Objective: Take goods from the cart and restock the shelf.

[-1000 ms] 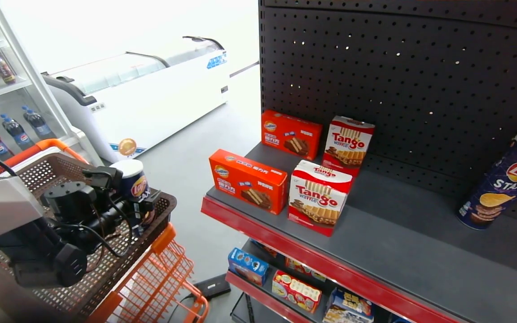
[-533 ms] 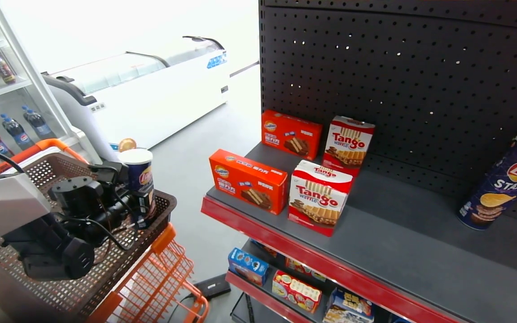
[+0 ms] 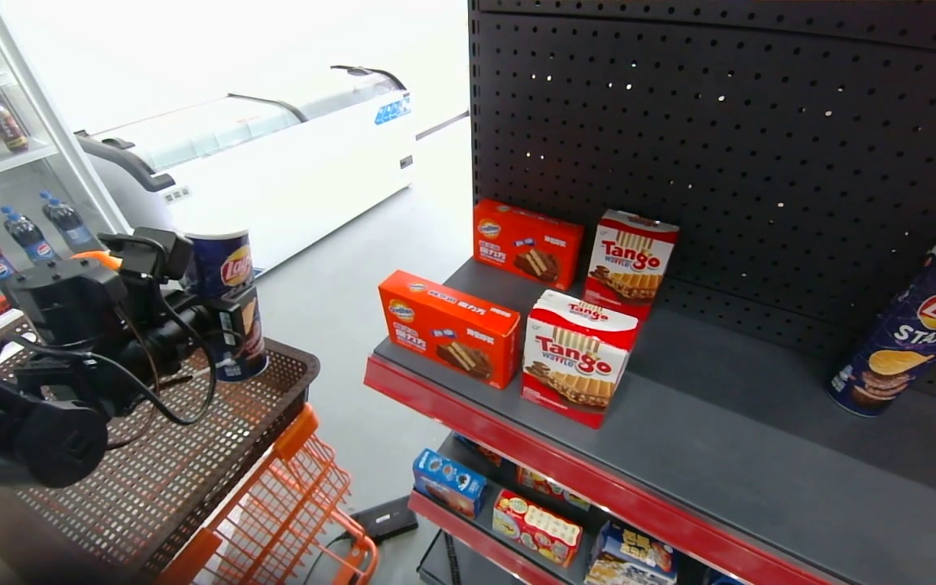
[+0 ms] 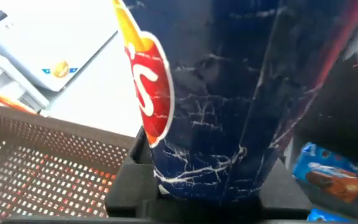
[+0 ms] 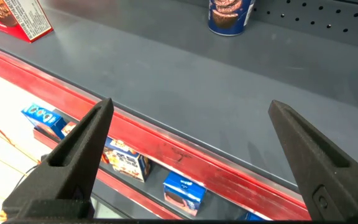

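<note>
Head view: left gripper [image 3: 231, 327] clasps chip canister [image 3: 228, 264] above cart basket [image 3: 299, 366]; carry upright, clearing the shelf lip [image 3: 468, 424].

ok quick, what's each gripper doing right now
Left gripper: closed on the tall dark blue cylindrical chip can.
Right gripper: open, holding nothing.

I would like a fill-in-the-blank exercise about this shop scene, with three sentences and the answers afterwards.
The ___ hand holds a chip can above the basket.
The upper shelf carries ___ boxes and a second chip can.
Two are orange; the other two are red and ___.
Missing words: left, four, white.
</note>
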